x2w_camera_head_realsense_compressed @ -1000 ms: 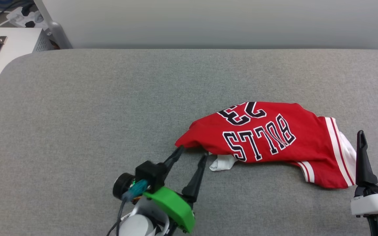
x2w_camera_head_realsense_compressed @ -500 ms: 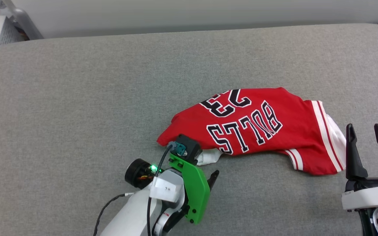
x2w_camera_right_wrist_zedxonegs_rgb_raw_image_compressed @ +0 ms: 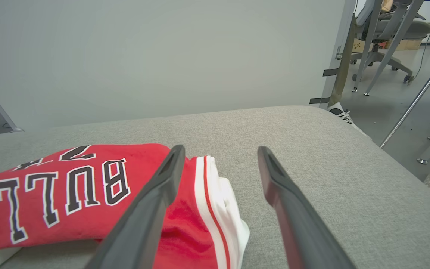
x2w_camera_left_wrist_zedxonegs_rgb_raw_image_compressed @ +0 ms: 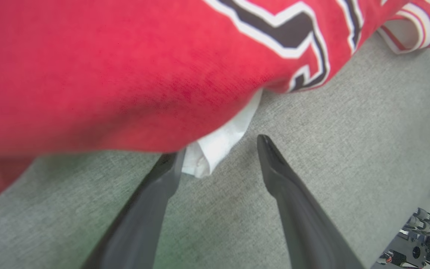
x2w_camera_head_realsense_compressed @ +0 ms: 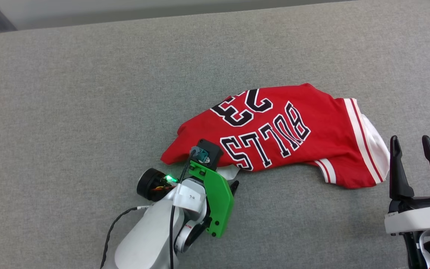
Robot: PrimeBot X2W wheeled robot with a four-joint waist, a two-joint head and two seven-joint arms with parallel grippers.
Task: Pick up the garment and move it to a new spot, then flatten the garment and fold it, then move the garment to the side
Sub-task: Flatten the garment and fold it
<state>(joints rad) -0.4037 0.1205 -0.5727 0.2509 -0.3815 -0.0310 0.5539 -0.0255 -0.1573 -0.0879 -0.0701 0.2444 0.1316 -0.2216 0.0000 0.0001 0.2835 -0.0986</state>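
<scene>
— Two pincers: how wide?
— Fully spread, gripping nothing. Left pincer point(x2w_camera_left_wrist_zedxonegs_rgb_raw_image_compressed: 220, 147): wrist angled low, one finger point(x2w_camera_left_wrist_zedxonegs_rgb_raw_image_compressed: 151, 209) tucked under garment point(x2w_camera_head_realsense_compressed: 274, 138) ahead. Right pincer point(x2w_camera_head_realsense_compressed: 410, 138): nearly level, garment just leftward.

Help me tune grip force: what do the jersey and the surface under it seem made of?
Jersey: soft knit cloth, perhaps cotton or polyester, matte. It slumps in loose folds, and the left wrist view shows a fine fuzzy texture.
Surface: grey woven, upholstery-like fabric, matte. It shows a speckled weave and a rounded, padded-looking edge.
The exact fibres cannot be told.
</scene>
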